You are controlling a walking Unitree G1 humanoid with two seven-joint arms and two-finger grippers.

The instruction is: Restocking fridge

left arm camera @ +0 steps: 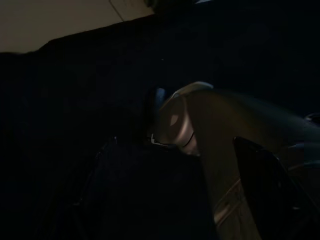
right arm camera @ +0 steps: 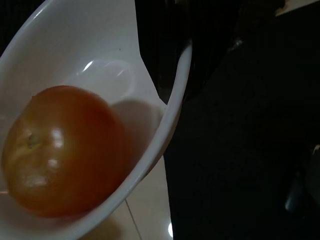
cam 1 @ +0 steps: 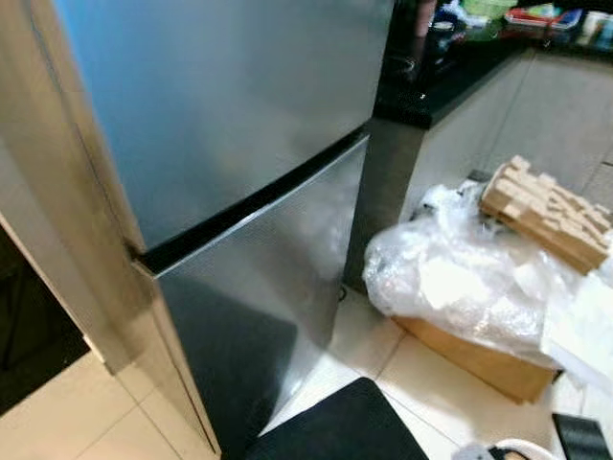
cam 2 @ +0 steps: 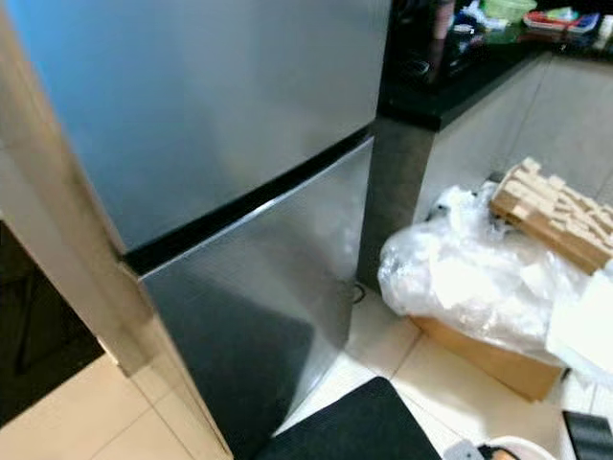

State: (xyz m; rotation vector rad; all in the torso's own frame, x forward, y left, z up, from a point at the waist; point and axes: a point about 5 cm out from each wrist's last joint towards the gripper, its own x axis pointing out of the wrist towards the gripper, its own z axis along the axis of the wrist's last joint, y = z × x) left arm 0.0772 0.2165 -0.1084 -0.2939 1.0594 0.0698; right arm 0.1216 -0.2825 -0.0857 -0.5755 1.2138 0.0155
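Observation:
A tall steel fridge (cam 1: 249, 172) stands right in front of me, its upper door (cam 2: 211, 105) and lower door (cam 1: 268, 316) both closed. In the right wrist view a red-orange tomato (right arm camera: 62, 150) lies in a white bowl (right arm camera: 100, 45). My right gripper (right arm camera: 155, 75) is shut on the bowl's rim, with a black finger (right arm camera: 150, 45) lying across it. The bowl's edge (cam 1: 512, 448) peeks in low at the right, beside the fridge. My left gripper (left arm camera: 260, 200) hangs idle in a very dark view.
A cardboard box (cam 1: 479, 359) heaped with clear plastic wrap (cam 1: 460, 273) and a wooden block rack (cam 1: 548, 211) sits on the tiled floor right of the fridge. A black counter (cam 1: 441, 81) with clutter runs behind it. A black shape (cam 1: 335, 426) lies at my feet.

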